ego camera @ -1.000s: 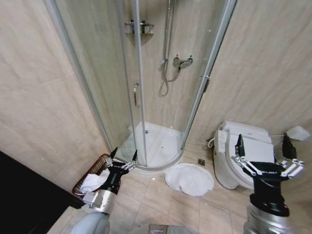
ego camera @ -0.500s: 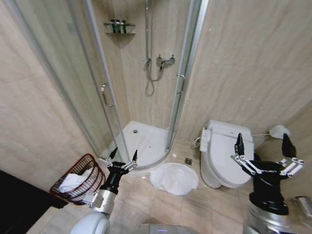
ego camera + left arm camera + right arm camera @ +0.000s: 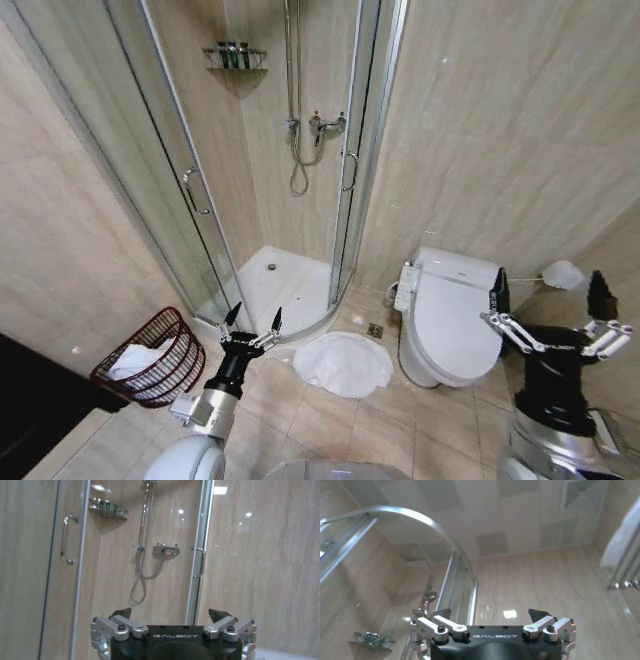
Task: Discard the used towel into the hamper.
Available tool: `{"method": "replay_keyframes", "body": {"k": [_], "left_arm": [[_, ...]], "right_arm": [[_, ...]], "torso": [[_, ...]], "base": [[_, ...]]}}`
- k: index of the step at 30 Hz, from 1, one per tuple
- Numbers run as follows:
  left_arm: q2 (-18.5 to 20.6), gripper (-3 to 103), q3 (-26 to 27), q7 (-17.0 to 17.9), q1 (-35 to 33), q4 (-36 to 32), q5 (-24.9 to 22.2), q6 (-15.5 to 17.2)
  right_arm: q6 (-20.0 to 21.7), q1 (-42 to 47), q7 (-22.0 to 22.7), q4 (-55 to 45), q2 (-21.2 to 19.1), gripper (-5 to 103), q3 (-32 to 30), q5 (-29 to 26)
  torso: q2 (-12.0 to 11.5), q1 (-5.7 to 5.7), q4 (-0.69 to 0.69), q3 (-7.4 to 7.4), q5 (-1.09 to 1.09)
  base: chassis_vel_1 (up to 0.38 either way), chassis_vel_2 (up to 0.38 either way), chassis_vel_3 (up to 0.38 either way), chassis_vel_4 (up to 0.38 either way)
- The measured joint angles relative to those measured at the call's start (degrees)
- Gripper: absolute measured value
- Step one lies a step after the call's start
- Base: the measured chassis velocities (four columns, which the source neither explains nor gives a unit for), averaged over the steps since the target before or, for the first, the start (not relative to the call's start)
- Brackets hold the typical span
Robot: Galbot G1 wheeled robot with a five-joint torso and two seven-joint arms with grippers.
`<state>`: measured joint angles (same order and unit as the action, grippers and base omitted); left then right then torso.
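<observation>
A: I am looking into a tiled bathroom: shower enclosure (image 3: 280, 180) ahead, toilet (image 3: 445, 315) to the right. Where is the towel lying?

B: The white towel (image 3: 343, 363) is lying crumpled on the floor tiles, between the shower step and the toilet. The hamper (image 3: 152, 357) is sitting well apart at far left, white cloth inside.

A: Handling?

B: Probably soft, light and limp; I am judging a raised fold nearest the rig as the best pinch point. The left gripper (image 3: 250, 322) is hanging above the floor, fingers spread wide, empty. The right gripper (image 3: 547, 300) is raised beside the toilet, likewise wide and empty.

Soft, perhaps overhead light; glints on tiles (image 3: 240, 547)
</observation>
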<state>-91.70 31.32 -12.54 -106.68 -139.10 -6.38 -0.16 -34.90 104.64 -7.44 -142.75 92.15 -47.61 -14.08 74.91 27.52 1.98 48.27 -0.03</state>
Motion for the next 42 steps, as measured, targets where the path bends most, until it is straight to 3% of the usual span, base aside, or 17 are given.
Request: {"method": "replay_keyframes", "body": {"k": [8,17,26,33,36,42], "left_arm": [[0.0,100,0.0,0.0,0.0,0.0,0.0,0.0],[0.0,100,0.0,0.0,0.0,0.0,0.0,0.0],[0.0,100,0.0,0.0,0.0,0.0,0.0,0.0],[0.0,100,0.0,0.0,0.0,0.0,0.0,0.0],[0.0,100,0.0,0.0,0.0,0.0,0.0,0.0],[0.0,100,0.0,0.0,0.0,0.0,0.0,0.0]], "right_arm": [[4.9,0.7,-1.2,3.9,0.0,100,0.3,-7.7],[5.9,0.1,-0.1,14.8,0.0,100,0.4,-6.6],[5.3,-1.4,-0.3,32.7,-0.7,100,1.7,-5.9],[11.3,-4.7,-1.9,41.3,-2.9,100,4.6,-8.2],[17.8,-9.6,-2.2,48.1,-4.1,100,5.9,-9.9],[20.8,-14.8,-2.4,54.4,-5.1,100,6.7,-7.6]], "torso": [[0.0,0.02,0.02,0.01,0.04],[0.0,0.02,0.02,0.01,0.04],[0.0,0.02,0.02,0.01,0.03],[0.0,0.02,0.02,0.01,0.02],[-0.3,-0.12,0.02,-0.16,0.03],[-1.6,-0.71,0.02,-0.84,0.03]], "base": [[0.000,0.000,0.000,0.000],[0.000,0.000,0.000,0.000],[0.000,0.000,0.000,0.000],[0.000,0.000,0.000,0.000],[0.000,0.000,0.000,0.000],[0.000,0.000,0.000,0.000]]}}
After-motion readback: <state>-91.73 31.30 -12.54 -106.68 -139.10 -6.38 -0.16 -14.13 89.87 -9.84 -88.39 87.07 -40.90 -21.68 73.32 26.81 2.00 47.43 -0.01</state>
